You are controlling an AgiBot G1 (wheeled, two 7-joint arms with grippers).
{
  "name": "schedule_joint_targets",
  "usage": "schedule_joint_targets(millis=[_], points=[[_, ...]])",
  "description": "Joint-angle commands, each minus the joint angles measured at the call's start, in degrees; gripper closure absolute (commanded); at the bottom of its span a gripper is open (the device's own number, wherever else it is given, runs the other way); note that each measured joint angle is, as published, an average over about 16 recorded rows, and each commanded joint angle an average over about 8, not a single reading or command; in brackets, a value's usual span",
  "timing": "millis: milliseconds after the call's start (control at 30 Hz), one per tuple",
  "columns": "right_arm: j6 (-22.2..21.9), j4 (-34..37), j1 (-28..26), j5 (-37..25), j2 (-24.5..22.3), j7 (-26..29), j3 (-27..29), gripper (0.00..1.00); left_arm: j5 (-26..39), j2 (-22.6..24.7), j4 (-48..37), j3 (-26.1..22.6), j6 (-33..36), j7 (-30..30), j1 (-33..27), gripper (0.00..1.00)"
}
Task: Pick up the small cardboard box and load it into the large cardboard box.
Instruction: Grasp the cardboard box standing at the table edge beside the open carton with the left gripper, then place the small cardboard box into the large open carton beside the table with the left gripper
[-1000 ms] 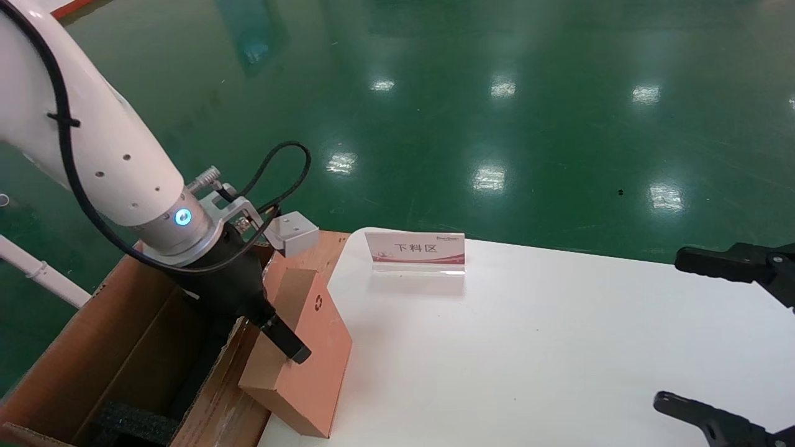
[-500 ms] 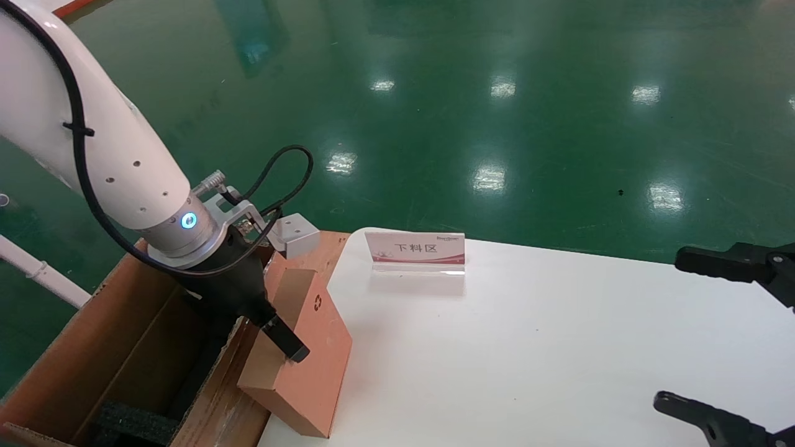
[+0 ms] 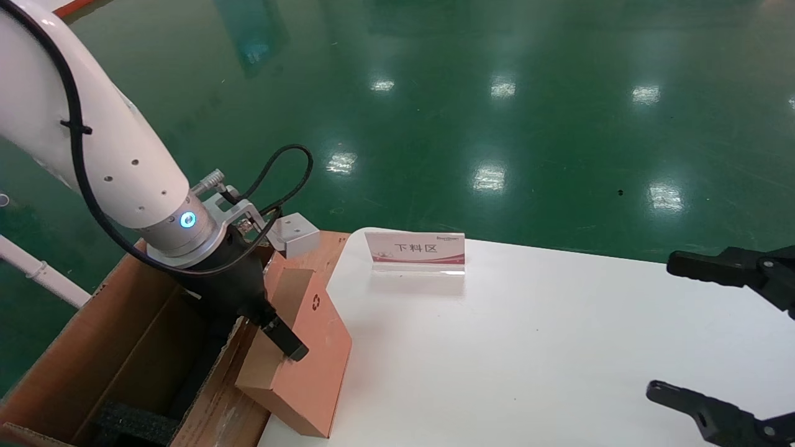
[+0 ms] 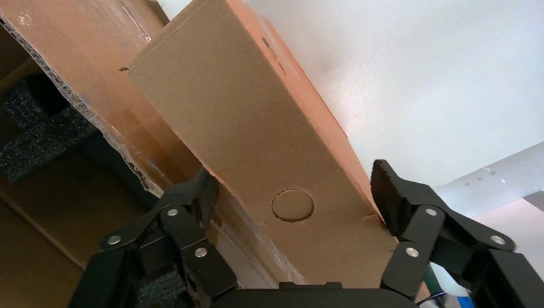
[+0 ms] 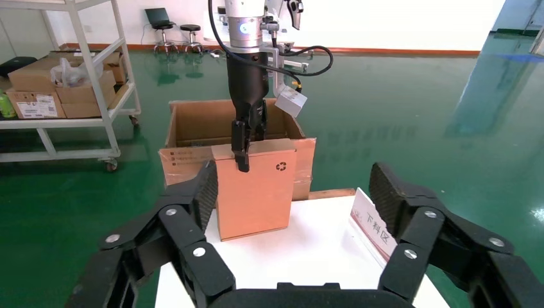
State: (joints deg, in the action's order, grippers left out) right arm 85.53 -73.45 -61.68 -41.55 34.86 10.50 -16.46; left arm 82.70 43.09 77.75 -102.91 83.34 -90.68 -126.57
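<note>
Left hand (image 3: 282, 340) closes on small cardboard box (image 3: 308, 354) at table (image 3: 528, 347) edge.

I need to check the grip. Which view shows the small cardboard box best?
The right wrist view: the whole small cardboard box stands upright at the table's edge, the left gripper on its top edge. The head view shows it tilted and partly hidden; the left wrist view shows only one narrow side.
</note>
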Motion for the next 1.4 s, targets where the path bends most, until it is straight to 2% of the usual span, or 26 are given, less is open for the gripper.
schedule_joint_targets(millis=[33,867,1100,1400], points=[[0.0,0.0,0.0,0.0,0.0,0.0,0.0,1.0,0.0,0.0,0.0,0.0,0.0,0.0,0.0,1.0],[0.0,0.0,0.0,0.0,0.0,0.0,0.0,1.0,0.5,0.1,-1.2,0.5,-0.1,1.0,-1.2,1.0],[0.0,0.0,0.0,0.0,0.0,0.0,0.0,1.0,1.7,0.6,-3.9,4.1,0.4,3.1,-9.5,1.0],[0.0,0.1,0.0,0.0,0.0,0.0,-0.1,1.0,2.3,4.7,-13.1,8.3,4.2,10.5,-21.3,1.0]])
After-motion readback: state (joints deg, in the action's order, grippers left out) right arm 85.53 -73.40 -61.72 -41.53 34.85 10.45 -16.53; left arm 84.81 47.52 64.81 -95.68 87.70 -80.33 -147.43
